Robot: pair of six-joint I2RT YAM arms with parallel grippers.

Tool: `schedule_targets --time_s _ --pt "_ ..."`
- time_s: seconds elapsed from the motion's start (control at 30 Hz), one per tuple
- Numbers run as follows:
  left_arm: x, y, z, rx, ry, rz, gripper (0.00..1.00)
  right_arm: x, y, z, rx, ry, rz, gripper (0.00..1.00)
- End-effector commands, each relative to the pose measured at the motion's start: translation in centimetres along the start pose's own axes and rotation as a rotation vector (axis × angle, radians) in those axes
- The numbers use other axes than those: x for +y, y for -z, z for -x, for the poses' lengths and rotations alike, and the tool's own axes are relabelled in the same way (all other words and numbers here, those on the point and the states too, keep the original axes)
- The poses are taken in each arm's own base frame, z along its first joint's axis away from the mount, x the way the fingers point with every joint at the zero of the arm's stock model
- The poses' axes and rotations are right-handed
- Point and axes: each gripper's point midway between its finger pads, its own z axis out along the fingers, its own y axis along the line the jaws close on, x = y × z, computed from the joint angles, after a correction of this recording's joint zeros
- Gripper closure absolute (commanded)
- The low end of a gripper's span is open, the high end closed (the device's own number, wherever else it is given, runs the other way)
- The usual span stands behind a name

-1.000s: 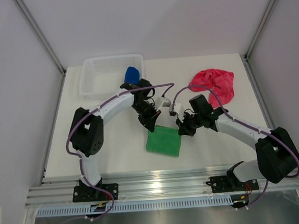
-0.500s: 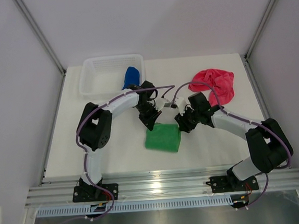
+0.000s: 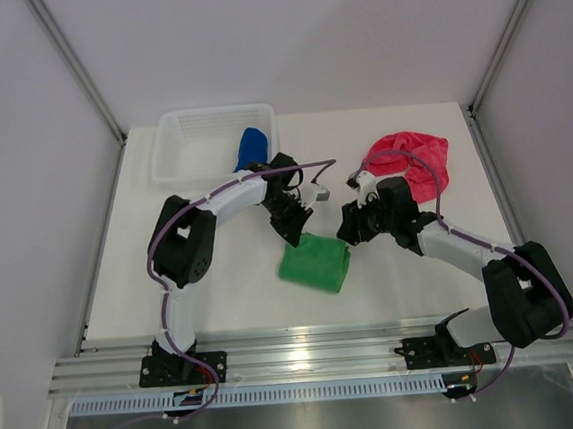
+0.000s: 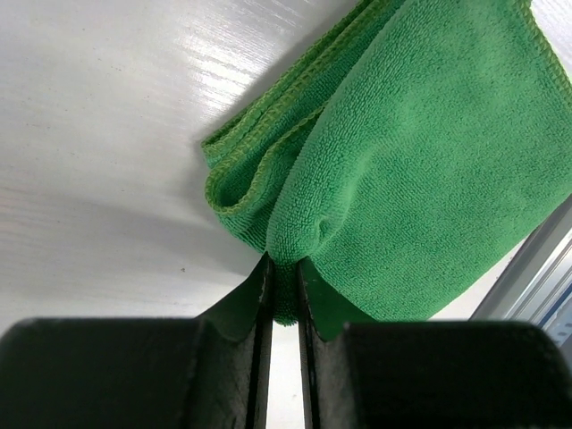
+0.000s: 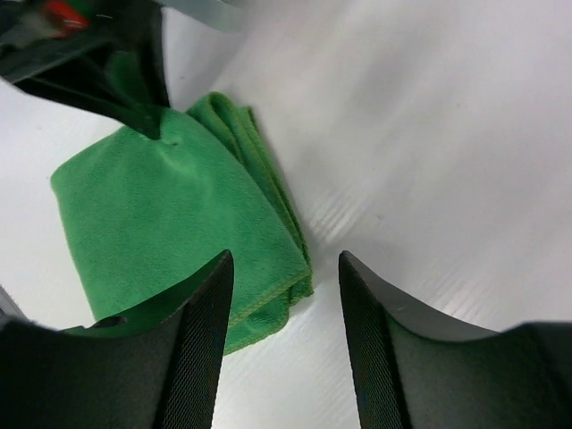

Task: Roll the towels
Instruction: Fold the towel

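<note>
The green towel (image 3: 314, 262) lies folded in layers on the table between the two arms. My left gripper (image 3: 292, 236) is at its far left corner, and in the left wrist view its narrow jaws (image 4: 284, 264) pinch a fold of the green towel (image 4: 429, 161). My right gripper (image 3: 351, 231) hovers at the towel's far right corner. In the right wrist view it stands open (image 5: 284, 257) over the corner of the green towel (image 5: 161, 223), with nothing between its fingers. The blue towel (image 3: 250, 145) sits in the basket. The pink-red towel (image 3: 412, 158) lies crumpled at the back right.
The white mesh basket (image 3: 212, 112) stands at the back left of the table. White walls close in both sides and the back. A metal rail (image 3: 319, 352) runs along the near edge by the arm bases.
My right gripper has opened, let go of the green towel's corner and drawn slightly toward the back of the table. The left gripper keeps its pinch, and the towel still lies folded.
</note>
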Motion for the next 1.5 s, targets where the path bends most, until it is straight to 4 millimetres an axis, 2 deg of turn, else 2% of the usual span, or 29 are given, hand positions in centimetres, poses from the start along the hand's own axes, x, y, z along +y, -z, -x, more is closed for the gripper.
schedule_targets --time_s 0.0,0.13,0.27,0.37,0.5,0.57,0.6,0.7,0.73,0.83,0.9,1.03,1.07,1.17,1.3,1.47 --pt "-0.7 1.9 1.8 -0.08 -0.06 -0.012 0.84 0.1 -0.9 1.1 -0.064 -0.111 0.05 0.45" --pt "-0.8 1.9 1.7 -0.076 -0.058 -0.015 0.84 -0.7 -1.9 0.9 -0.068 -0.109 0.061 0.44" --pt "-0.9 1.9 1.6 -0.076 -0.042 -0.018 0.84 -0.8 -2.3 -0.8 -0.001 -0.146 0.089 0.44" --pt "-1.1 2.0 1.4 -0.07 -0.006 -0.016 0.86 -1.3 -1.5 -1.8 0.03 -0.23 0.035 0.45" --pt "-1.8 2.3 0.6 -0.06 0.07 -0.022 0.89 -2.2 0.5 -1.6 0.016 -0.426 -0.067 0.47" --pt "-2.1 2.3 -0.1 -0.049 0.113 -0.018 0.89 -3.0 1.6 -2.7 0.082 -0.51 -0.175 0.55" --pt "-2.3 2.4 -0.2 -0.05 0.123 -0.023 0.9 -3.1 1.8 -3.1 0.103 -0.56 -0.208 0.63" --pt "-2.8 2.1 -1.1 -0.034 0.162 -0.036 0.9 -3.1 2.5 -6.1 0.228 -0.608 -0.341 0.73" --pt "-2.9 2.2 -1.2 -0.033 0.165 -0.034 0.9 -2.8 2.8 -7.6 0.282 -0.628 -0.371 0.74" --pt "-3.1 2.1 -1.9 -0.018 0.17 -0.036 0.9 -1.3 2.4 -9.9 0.381 -0.642 -0.382 0.81" --pt "-3.4 2.3 -1.9 -0.023 0.169 -0.049 0.9 -0.4 1.9 -10.6 0.415 -0.622 -0.375 0.83" --pt "-3.8 2.7 -1.4 -0.047 0.153 -0.068 0.9 1.1 -0.6 -9.8 0.407 -0.626 -0.303 0.87" --pt "-4.0 2.8 -1.2 -0.054 0.142 -0.072 0.9 1.1 -1.2 -10.3 0.432 -0.629 -0.302 0.88" --pt "-4.5 3.4 -0.5 -0.083 0.107 -0.092 0.89 1.8 -2.8 -9.0 0.417 -0.637 -0.246 0.89" --pt "-5.0 4.4 0.6 -0.13 0.06 -0.107 0.89 1.2 -4.2 -7.7 0.382 -0.658 -0.22 0.91" --pt "-4.7 4.9 1.7 -0.167 0.015 -0.1 0.88 -0.5 -4.2 -7.2 0.364 -0.686 -0.237 0.91"
